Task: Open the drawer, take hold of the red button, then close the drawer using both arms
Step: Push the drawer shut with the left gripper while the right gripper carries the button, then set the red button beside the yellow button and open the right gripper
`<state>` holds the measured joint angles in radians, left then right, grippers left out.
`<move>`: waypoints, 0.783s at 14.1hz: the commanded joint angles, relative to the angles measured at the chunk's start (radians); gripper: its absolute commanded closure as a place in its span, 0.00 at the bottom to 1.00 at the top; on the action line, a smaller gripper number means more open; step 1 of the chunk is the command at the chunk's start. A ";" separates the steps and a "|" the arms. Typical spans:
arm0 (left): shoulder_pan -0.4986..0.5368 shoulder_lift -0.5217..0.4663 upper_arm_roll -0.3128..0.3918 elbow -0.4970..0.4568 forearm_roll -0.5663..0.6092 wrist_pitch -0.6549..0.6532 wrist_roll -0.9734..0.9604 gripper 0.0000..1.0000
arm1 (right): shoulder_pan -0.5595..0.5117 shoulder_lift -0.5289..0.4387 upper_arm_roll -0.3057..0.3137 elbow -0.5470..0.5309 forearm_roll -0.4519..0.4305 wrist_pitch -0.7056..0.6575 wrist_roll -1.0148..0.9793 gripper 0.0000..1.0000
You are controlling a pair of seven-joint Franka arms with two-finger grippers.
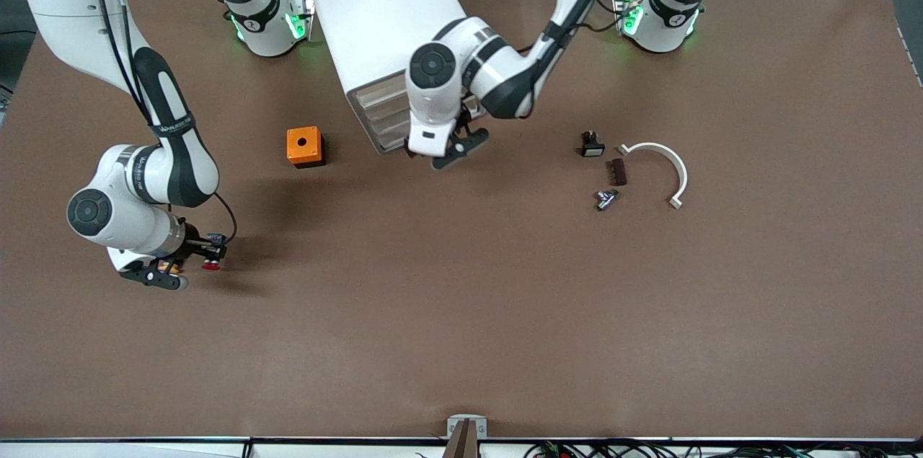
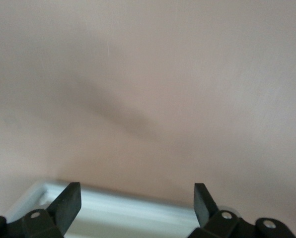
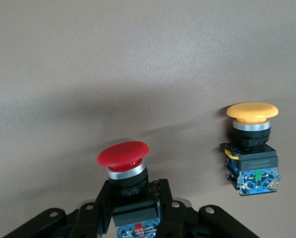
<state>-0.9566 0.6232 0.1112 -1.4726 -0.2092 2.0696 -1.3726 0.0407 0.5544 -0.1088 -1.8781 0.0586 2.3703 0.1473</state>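
The white cabinet [image 1: 382, 18] stands near the robots' bases. Its top drawer [image 1: 376, 92] sits level with the three drawers below it. My left gripper [image 1: 459, 148] is open and empty, raised over the table just in front of the drawers. The left wrist view shows its gripper [image 2: 137, 196] wide apart over a white edge [image 2: 128, 213]. My right gripper [image 1: 189, 262] is shut on the red-capped button [image 1: 211, 265], low over the table at the right arm's end. In the right wrist view the gripper [image 3: 135, 193] clamps the black body under the red cap [image 3: 123, 152].
A yellow-capped button [image 3: 251, 148] lies on the table beside the held one. An orange cube with a hole [image 1: 304, 146] lies beside the cabinet. Toward the left arm's end lie a small black switch [image 1: 591, 144], a dark block [image 1: 618, 171], a metal part [image 1: 606, 198] and a white curved piece [image 1: 681, 168].
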 commanded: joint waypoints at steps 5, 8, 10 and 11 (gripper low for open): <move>0.274 -0.178 -0.007 -0.025 0.207 -0.072 0.108 0.00 | -0.024 0.007 0.020 0.002 0.010 0.009 0.003 0.87; 0.398 -0.262 -0.008 -0.023 0.225 -0.155 0.291 0.00 | -0.024 0.010 0.020 0.007 0.010 0.015 0.003 0.00; 0.478 -0.318 -0.008 -0.022 0.226 -0.219 0.406 0.00 | -0.024 0.009 0.020 0.014 0.009 0.007 -0.001 0.00; 0.513 -0.342 -0.007 -0.018 0.226 -0.256 0.462 0.00 | -0.022 0.006 0.020 0.017 0.009 0.006 -0.008 0.00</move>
<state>-0.5030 0.3485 0.1153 -1.4689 -0.0027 1.8729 -1.0022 0.0386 0.5608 -0.1081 -1.8753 0.0590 2.3804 0.1473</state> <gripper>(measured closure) 0.000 0.172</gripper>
